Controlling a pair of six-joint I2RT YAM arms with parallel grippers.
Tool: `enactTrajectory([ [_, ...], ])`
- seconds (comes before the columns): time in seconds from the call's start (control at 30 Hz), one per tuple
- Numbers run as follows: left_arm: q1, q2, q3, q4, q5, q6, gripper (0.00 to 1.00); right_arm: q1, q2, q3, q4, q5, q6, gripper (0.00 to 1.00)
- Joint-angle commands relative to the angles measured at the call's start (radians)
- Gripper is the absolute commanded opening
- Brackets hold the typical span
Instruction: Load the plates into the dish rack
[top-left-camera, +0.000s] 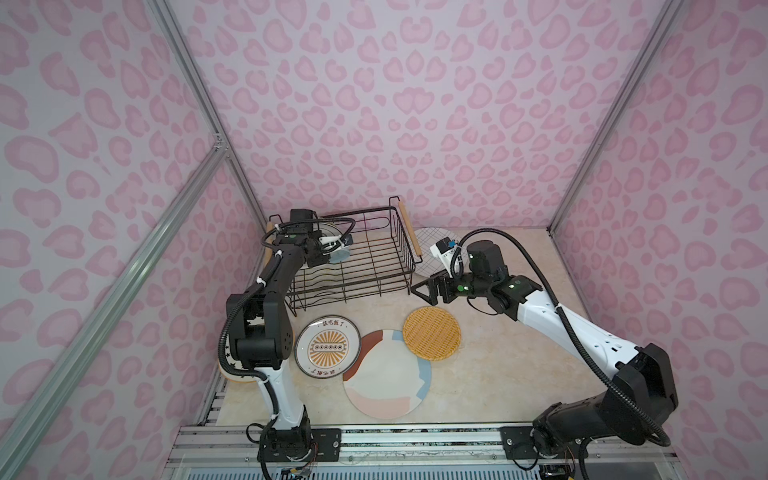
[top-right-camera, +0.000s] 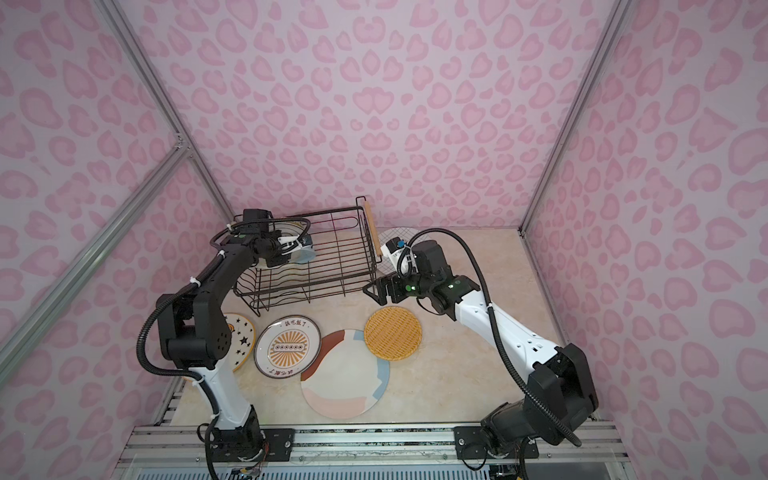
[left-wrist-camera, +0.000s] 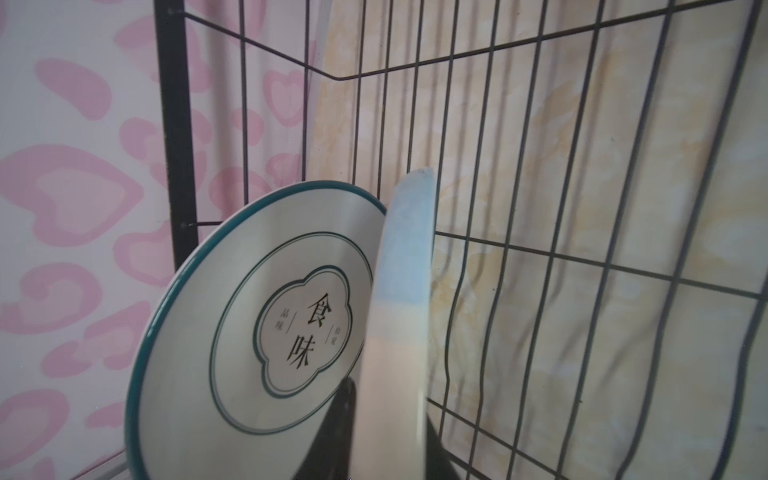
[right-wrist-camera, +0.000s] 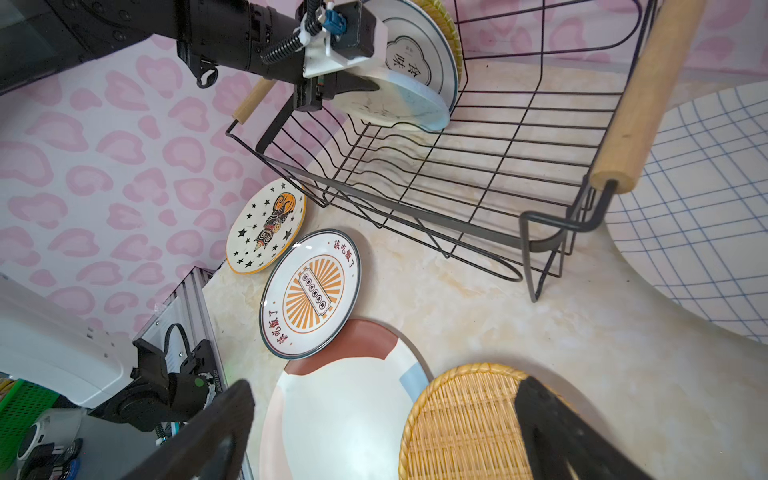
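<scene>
Closest to the lens is the aluminium rail (top-left-camera: 415, 434) both arms bolt onto, running along the worktop's (top-left-camera: 519, 365) near edge. Just past it, around the middle of that edge, lies the pastel plate (top-left-camera: 386, 374). The sunburst plate (top-left-camera: 327, 348) meets its left rim and the orange woven plate (top-left-camera: 432, 332) laps over its far-right rim. The stars plate (right-wrist-camera: 266, 226) sits at the left edge, and in both top views your left arm (top-left-camera: 266, 316) covers a good chunk of it. The grid plate (right-wrist-camera: 706, 216) lies flat by the far edge, just beside the right wooden handle (top-left-camera: 409, 232) of the dish rack (top-left-camera: 361, 266). The right wrist camera (top-left-camera: 444, 249) blocks part of it from above.

Your right claw (top-left-camera: 420, 291) is spread wide with nothing in it, hanging between the rack's near-right corner and the orange woven plate.

The rack stands toward the far-left corner. At its left end three plates stand on edge: the yellow-green woven plate (right-wrist-camera: 456, 41) outermost, the flower plate (left-wrist-camera: 232, 316) leaning next to it, then the blue-cream plate (left-wrist-camera: 405, 266). Your left claw (left-wrist-camera: 388, 411) reaches in over the rack's left side, jaws nearly closed with the blue-cream plate's rim between the fingers. That wrist view's blurry, so you can't tell if it's actually pinching the plate or just sitting loose around it.
</scene>
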Motion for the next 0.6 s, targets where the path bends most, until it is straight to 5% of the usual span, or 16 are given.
enactTrajectory([
  [0.0, -0.001, -0.010, -0.010, 0.087, -0.016, -0.016, 0.28, 0.000, 0.001, 0.004, 0.015, -0.011, 0.004, 0.98],
  [0.43, -0.006, -0.041, -0.055, 0.219, -0.100, -0.072, 0.55, 0.002, -0.007, 0.011, 0.018, -0.024, 0.015, 0.98],
  [0.53, -0.006, -0.043, -0.058, 0.246, -0.112, -0.094, 0.74, 0.002, -0.010, 0.009, 0.022, -0.024, 0.021, 0.98],
  [0.57, -0.006, -0.044, -0.059, 0.254, -0.114, -0.105, 0.97, 0.002, -0.010, 0.009, 0.025, -0.024, 0.023, 0.98],
])
